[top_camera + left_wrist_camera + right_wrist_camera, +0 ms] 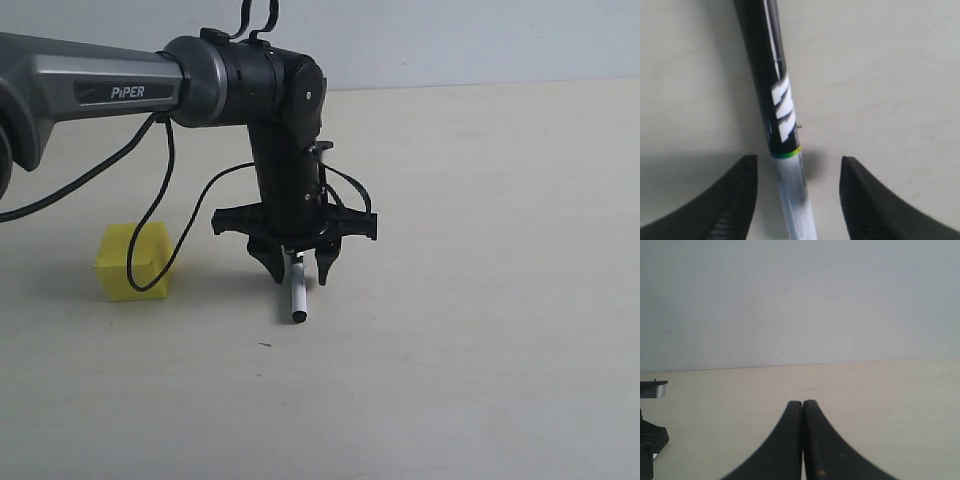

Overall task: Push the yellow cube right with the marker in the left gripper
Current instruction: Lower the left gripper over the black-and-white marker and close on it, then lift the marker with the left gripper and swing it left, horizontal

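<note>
A: Where's the yellow cube [133, 262]?

B: Flat on the desk [480, 360], with nothing touching it. The left tool [300, 280] hangs fingers-down well to the cube's right in the exterior view, and there is bare desk between them.

A: Does it have the marker [298, 298]?

B: Not by the fingertips. The jaws stand wide, and the left wrist view shows a strip of desk on each side of the barrel. The marker runs between the fingers, and its white end shows below them in the exterior view. I judge it is lying on the desk under the tool rather than being pinched, though I can't rule out a catch higher up.

A: Why straddle it like that?

B: With the fingers centred over the barrel, they need only close to take it square. Then it shouldn't twist when it meets the cube.

A: It's on the wrong side of the cube for a push right, though.

B: Yes. To send the cube right, the marker must meet the face turned away from the tool. My reading is that the push isn't set up yet. The tool would have to grip, lift, cross over the cube, come down beyond it, then sweep back.

A: And the right tool [802, 405]?

B: Its fingers are pressed together on nothing, and it faces bare desk and wall. The cube doesn't show in its view, so I'd say it's parked out of the way.
</note>
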